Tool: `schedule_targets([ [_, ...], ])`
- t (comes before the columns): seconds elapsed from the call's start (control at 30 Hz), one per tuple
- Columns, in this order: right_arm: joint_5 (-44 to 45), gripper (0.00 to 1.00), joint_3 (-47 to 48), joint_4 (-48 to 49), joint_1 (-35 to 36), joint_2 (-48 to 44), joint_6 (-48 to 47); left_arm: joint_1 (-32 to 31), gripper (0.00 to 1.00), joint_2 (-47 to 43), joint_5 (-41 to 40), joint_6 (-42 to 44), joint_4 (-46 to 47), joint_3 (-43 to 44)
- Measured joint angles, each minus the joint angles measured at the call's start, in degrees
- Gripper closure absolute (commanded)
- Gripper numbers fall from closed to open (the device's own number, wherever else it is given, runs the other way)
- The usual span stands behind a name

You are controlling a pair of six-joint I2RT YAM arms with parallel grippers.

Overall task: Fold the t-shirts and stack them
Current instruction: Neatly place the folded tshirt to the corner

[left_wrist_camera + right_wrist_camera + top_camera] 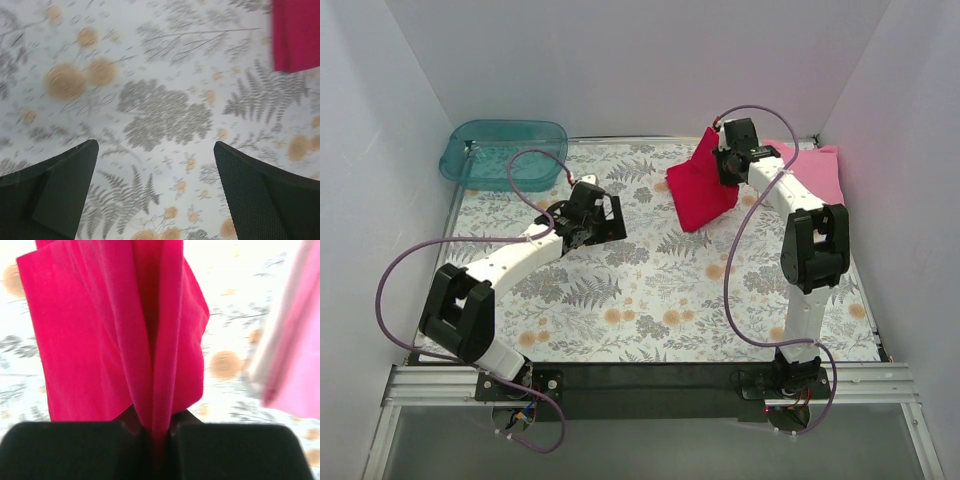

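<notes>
In the top external view, the right gripper (728, 168) held the bright crimson red cotton t-shirt (700, 195) hanging over the far right of the floral table (650, 300), just beside the flat light pink cotton t-shirt (817, 172), so stacking the 2 seemed in hand. In the left wrist view, the left gripper (155, 190) hung empty with its fingers wide. In the right wrist view, the jaws pinched a bunched red fold falling in soft pleats, and the next move likely called for carrying it over the pink shirt and lowering it flat.
</notes>
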Motion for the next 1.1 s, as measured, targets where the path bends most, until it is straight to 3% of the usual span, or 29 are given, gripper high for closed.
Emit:
schedule_targets([
  [0.23,7.2,0.99,6.8,-3.0,-3.1,0.4,-6.9,5.4,0.02,-8.3,-4.8,-5.2,-7.9,-8.8],
  [0.5,8.5,0.99,12.6,-4.4,-4.5,0.4,-10.2,5.7,0.02,-10.3,-5.9,-7.7,-11.2,-10.1],
  [1.1,-4.7,0.99,18.4,-7.6,-17.0,3.8,-8.6,5.7,0.02,-8.9,-5.7,-8.6,-13.9,-10.1],
])
